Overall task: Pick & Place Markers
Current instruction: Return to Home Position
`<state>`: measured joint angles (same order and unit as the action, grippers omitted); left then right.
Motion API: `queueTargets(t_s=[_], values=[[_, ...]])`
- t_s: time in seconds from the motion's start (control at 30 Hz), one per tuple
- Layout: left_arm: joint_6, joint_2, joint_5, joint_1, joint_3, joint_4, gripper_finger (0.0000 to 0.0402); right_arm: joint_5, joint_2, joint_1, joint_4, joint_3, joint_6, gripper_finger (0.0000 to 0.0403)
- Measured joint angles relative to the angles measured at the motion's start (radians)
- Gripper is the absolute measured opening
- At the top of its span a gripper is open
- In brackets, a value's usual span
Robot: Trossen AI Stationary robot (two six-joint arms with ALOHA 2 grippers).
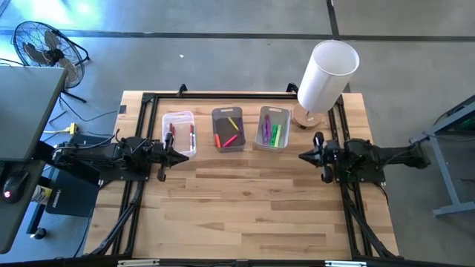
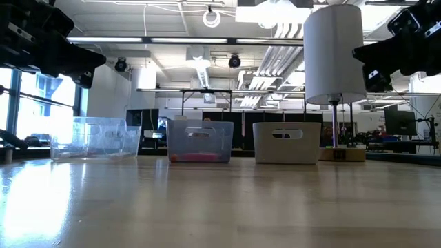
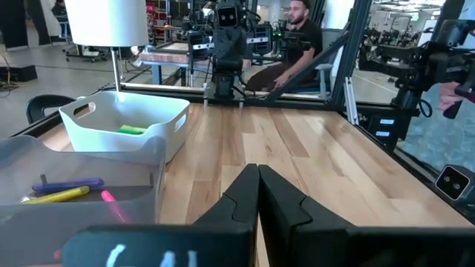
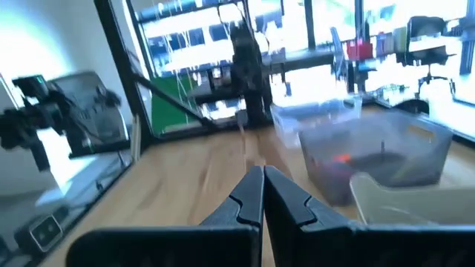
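Two dark claws hang above the pale wooden worktop [image 1: 245, 211], pointing at each other across its middle, and both are empty. The left claw [image 1: 184, 157] has its fingers pressed together with nothing between them. Its tip sits just beside the near right corner of a clear plastic rectangular bin [image 1: 178, 116]. The right claw [image 1: 302, 156] is likewise closed on nothing, near the front right corner of a pale grey rectangular bin [image 1: 274, 110] but apart from it. The low view shows both arms raised well off the surface.

All the markers [image 1: 230, 138] in view lie inside bins, behind the line of the two claws and touching neither. The three bins stand in a row. The clear one on the left holds red markers [image 1: 191, 135]. A smoky grey translucent bin [image 1: 227, 112] in the middle, farther back than the claw tips, holds red, orange and yellow sticks; the left wrist view also shows a purple marker [image 3: 70, 184] in it. The pale grey bin on the right holds green and purple markers [image 1: 274, 135].

Farther back, at the far right corner, stands a lamp with a tall white cylindrical shade [image 1: 328, 70]. Beyond the worktop, the left wrist view shows a seated person [image 3: 297, 33].
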<state>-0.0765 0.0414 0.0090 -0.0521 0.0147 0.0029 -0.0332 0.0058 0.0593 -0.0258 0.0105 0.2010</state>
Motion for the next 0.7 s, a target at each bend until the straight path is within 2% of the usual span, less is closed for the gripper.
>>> queueTargets(t_s=[0.7], values=[[0.0, 0.0, 0.0, 0.0, 0.0, -0.001, 0.0001, 0.018, 0.02, 0.0, 0.006, 0.001, 0.005, 0.0001]])
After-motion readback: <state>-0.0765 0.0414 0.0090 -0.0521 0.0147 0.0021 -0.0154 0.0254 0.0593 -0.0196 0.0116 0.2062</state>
